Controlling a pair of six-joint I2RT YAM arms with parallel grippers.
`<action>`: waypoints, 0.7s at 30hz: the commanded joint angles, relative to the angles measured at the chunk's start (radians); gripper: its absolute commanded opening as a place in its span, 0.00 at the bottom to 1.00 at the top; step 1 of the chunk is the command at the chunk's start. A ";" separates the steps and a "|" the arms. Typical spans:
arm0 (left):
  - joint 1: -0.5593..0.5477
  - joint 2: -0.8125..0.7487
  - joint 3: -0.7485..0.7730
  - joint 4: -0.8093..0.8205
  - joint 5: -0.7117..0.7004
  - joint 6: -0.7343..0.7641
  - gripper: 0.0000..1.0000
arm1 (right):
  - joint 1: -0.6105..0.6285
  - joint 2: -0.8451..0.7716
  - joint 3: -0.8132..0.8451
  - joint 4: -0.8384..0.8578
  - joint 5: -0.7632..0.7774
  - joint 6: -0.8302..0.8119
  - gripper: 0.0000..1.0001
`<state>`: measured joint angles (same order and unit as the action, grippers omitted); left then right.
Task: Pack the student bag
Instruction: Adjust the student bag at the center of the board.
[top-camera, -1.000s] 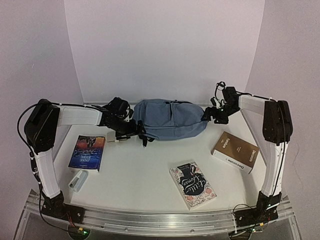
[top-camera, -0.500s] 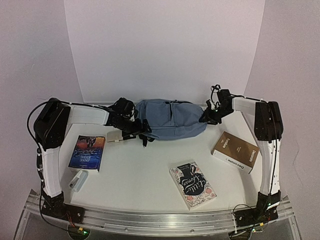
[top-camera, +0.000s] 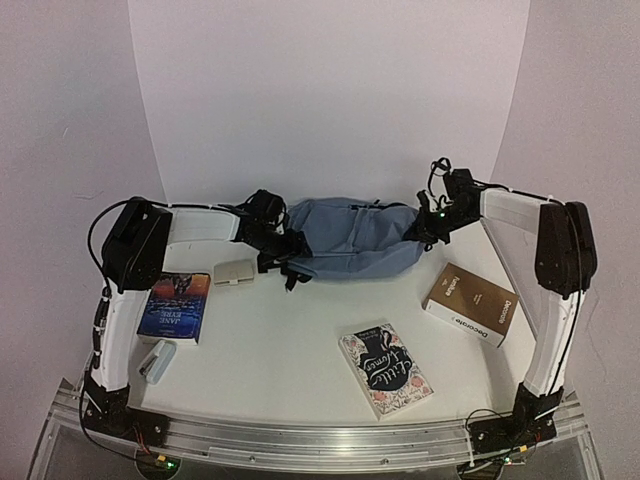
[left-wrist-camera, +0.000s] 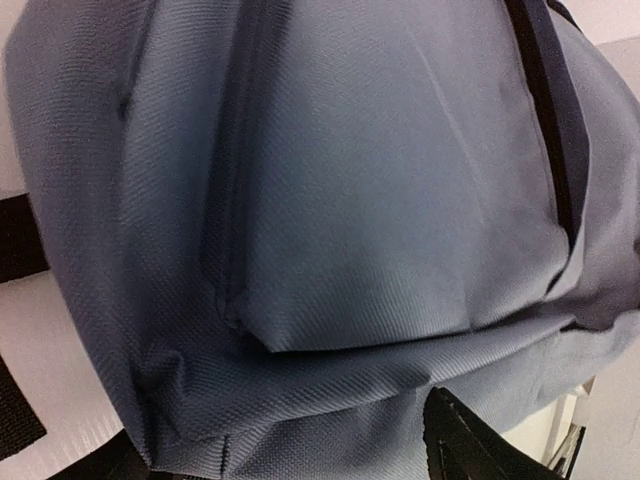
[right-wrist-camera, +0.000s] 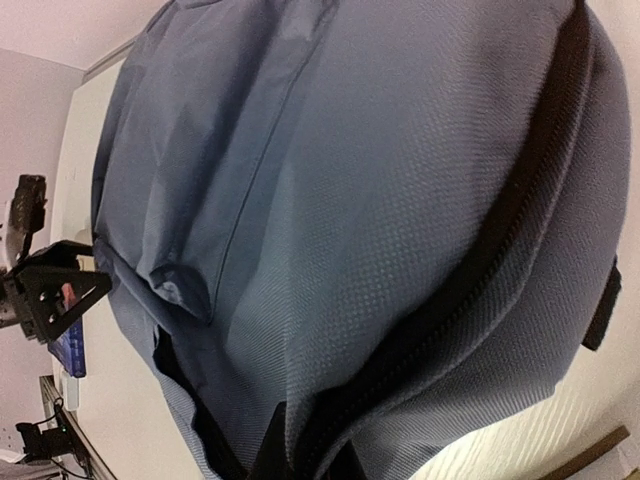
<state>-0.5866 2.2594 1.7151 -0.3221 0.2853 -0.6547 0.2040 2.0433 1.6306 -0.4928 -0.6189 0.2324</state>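
Note:
The student bag (top-camera: 352, 238), slate-blue with black straps, lies on its side at the back of the table. It fills the left wrist view (left-wrist-camera: 380, 200) and the right wrist view (right-wrist-camera: 380, 190). My left gripper (top-camera: 288, 250) is pushed against the bag's left end. Its jaws stand wide with fabric between them, and only one black finger (left-wrist-camera: 472, 442) shows. My right gripper (top-camera: 418, 232) is shut on the bag's right end, where the fabric bunches beside the black zip; its black fingertips show on either side of the pinched cloth.
A Jane Eyre book (top-camera: 175, 305) lies at the left, with a small beige case (top-camera: 235, 272) and a white object (top-camera: 155, 360) near it. A floral book (top-camera: 386, 368) lies at the front middle. A brown book (top-camera: 470, 303) lies at the right.
The right gripper has shut on the bag's right end. The left gripper has slid right, onto the bag's left end, and its jaws have narrowed a little. The bag has shifted a little to the right.

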 joint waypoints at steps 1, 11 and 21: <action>0.020 0.025 0.118 0.006 0.004 -0.002 0.72 | 0.090 -0.102 -0.044 0.019 -0.100 -0.024 0.07; 0.139 0.102 0.275 -0.053 0.098 -0.008 0.67 | 0.279 -0.053 0.013 0.010 -0.153 -0.035 0.62; 0.097 -0.274 -0.129 0.017 -0.015 0.005 0.91 | 0.157 -0.146 0.005 -0.013 0.005 -0.111 0.93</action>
<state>-0.4363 2.1868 1.6714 -0.3342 0.3153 -0.6517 0.4549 1.9723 1.5951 -0.5391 -0.7039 0.1675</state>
